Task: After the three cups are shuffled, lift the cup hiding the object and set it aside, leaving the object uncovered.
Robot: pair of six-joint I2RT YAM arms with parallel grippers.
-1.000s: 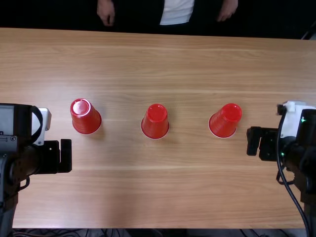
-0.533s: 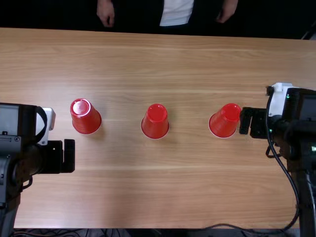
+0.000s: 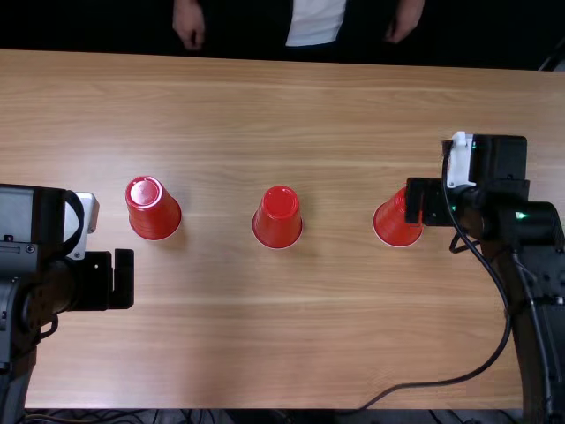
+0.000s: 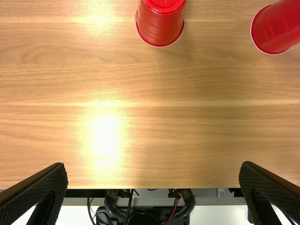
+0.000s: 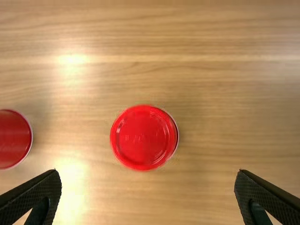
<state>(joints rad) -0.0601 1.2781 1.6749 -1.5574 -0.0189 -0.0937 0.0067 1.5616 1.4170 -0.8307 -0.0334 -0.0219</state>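
Three red cups stand upside down in a row across the table: the left cup (image 3: 153, 209), the middle cup (image 3: 278, 217) and the right cup (image 3: 397, 221). My right gripper (image 3: 417, 205) hangs over the right cup's right side, open. From its wrist the right cup (image 5: 144, 137) is seen from above between the wide-spread fingers (image 5: 33, 197), with the middle cup (image 5: 13, 138) at the edge. My left gripper (image 3: 121, 278) is open near the table's front left, short of the left cup (image 4: 160, 21); the middle cup (image 4: 276, 26) lies farther off.
The wooden table (image 3: 282, 115) is bare behind the cups and in front of them. Its near edge (image 4: 150, 188) shows with cables below it. The right arm's cable (image 3: 477, 353) loops over the front right of the table.
My right gripper has travelled left and away from the near edge, from beside the table's right edge to over the right cup. The left gripper shifted only slightly. The cups stayed put.
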